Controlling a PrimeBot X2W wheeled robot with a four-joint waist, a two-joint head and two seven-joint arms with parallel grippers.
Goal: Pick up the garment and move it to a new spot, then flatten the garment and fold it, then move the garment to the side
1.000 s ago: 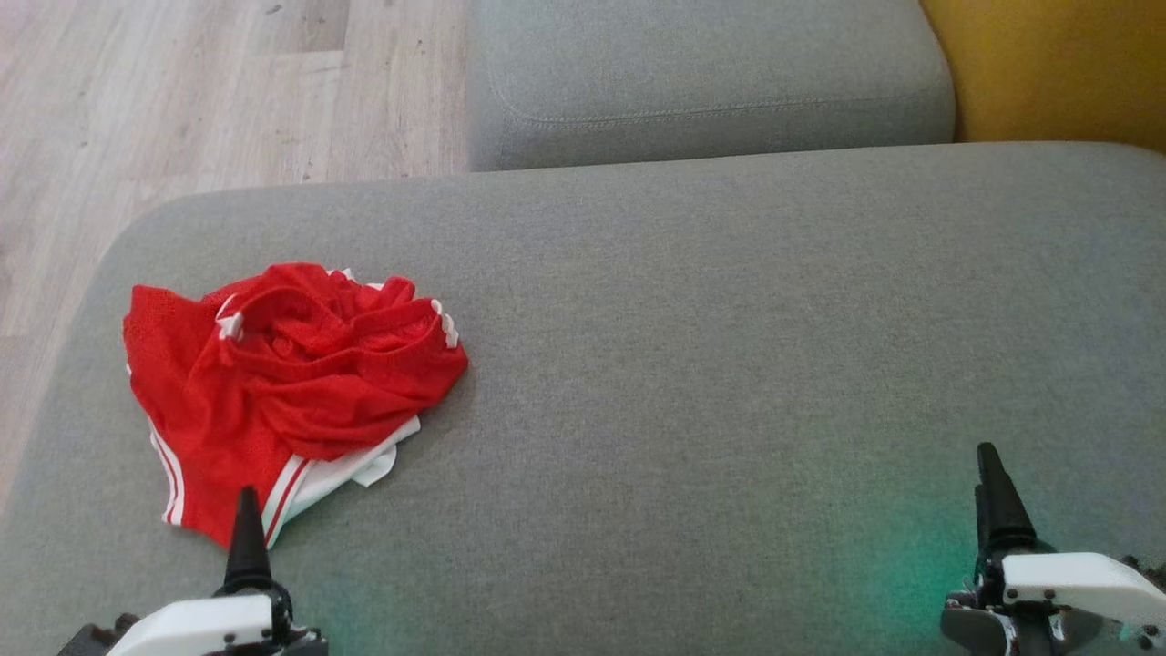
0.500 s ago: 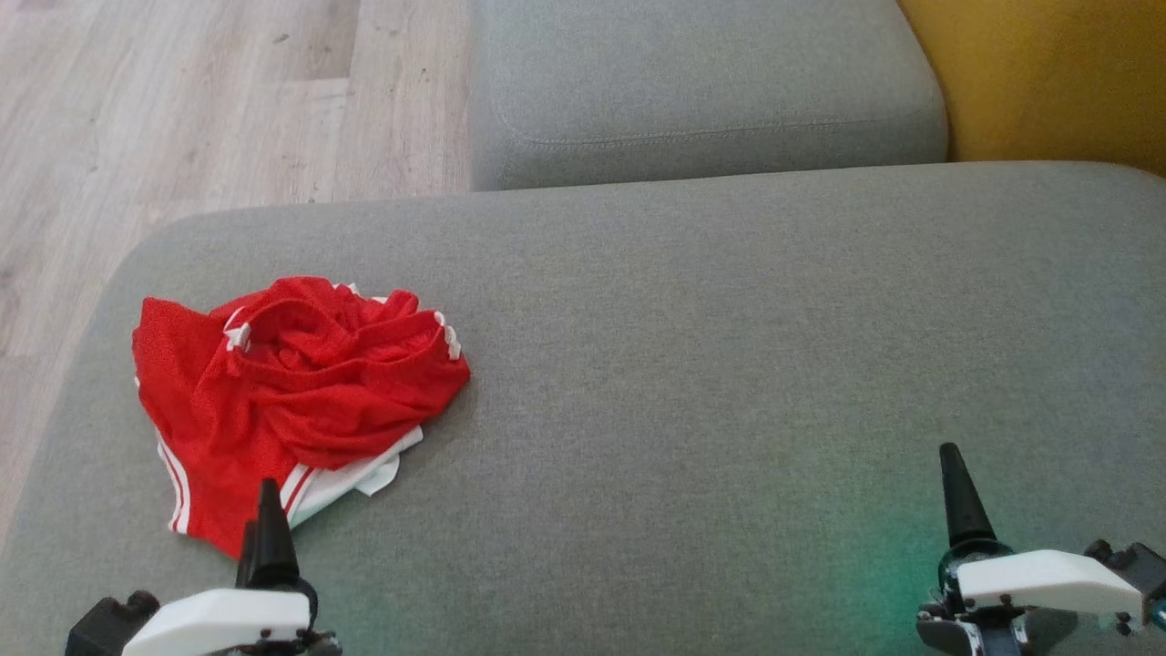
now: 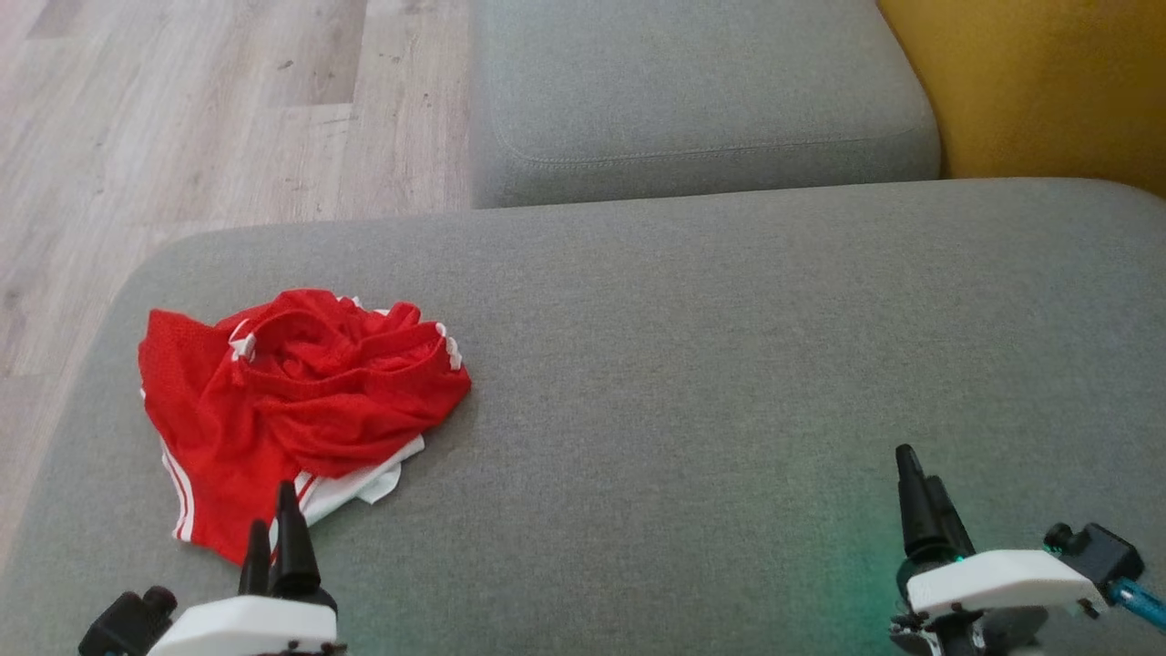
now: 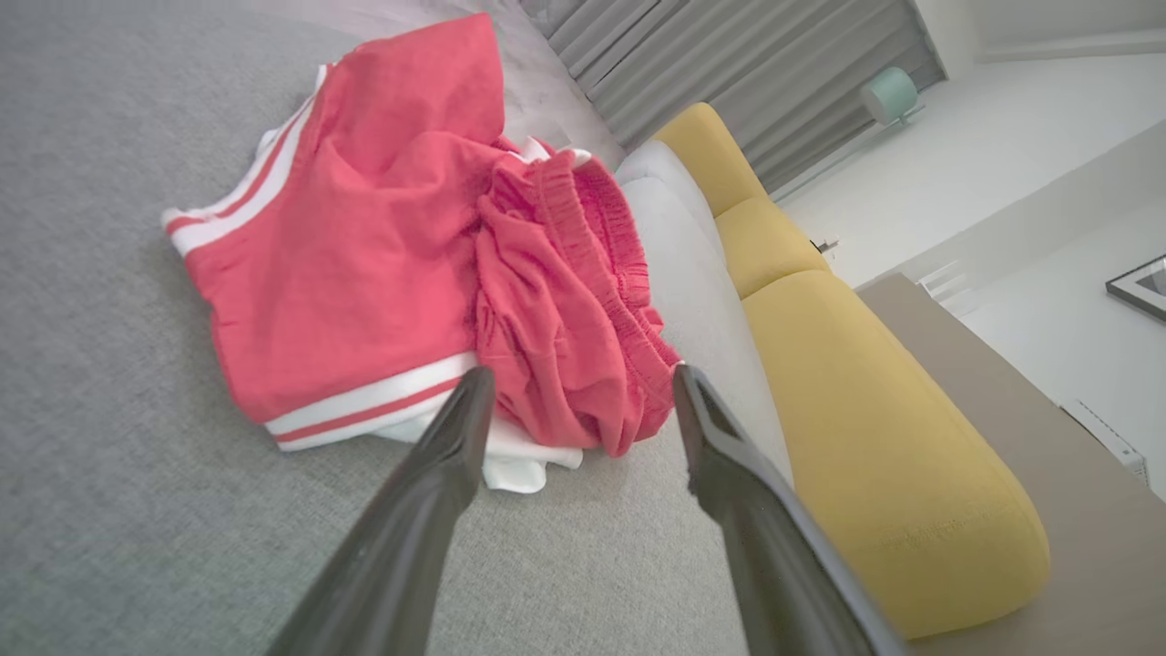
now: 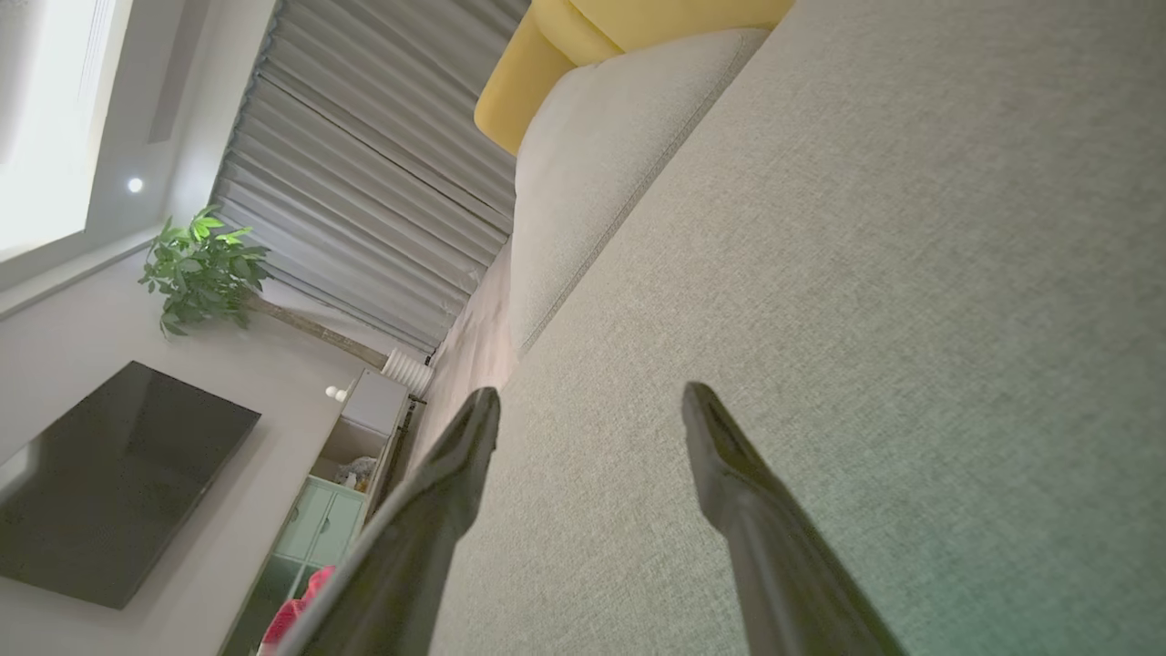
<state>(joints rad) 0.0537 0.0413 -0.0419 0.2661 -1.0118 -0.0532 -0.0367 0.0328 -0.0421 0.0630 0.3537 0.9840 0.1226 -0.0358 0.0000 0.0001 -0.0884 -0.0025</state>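
Reaching for the garment (image 3: 291, 401) looks like the step in hand. The red shorts with white stripes lie crumpled on the left part of the grey seat cushion (image 3: 729, 364), close to its left edge. The left gripper (image 3: 273, 508) hovers at the heap's near edge, jaws spread wide and holding nothing. In the left wrist view the near hem and white lining sit just beyond its tips. To do this well, I judge it should come down over a raised fold such as the bunched waistband rather than the flat hem, and pinch the cloth without digging into the upholstery. The right gripper (image 3: 915, 466) is well apart at the near right, likewise wide open and empty. The cushion's bare middle and right offer room for spreading. A second grey cushion (image 3: 692, 82) lies at the far side, pale wooden floor (image 3: 182, 109) at the far left, and a yellow cushion (image 3: 1048, 82) at the far right.
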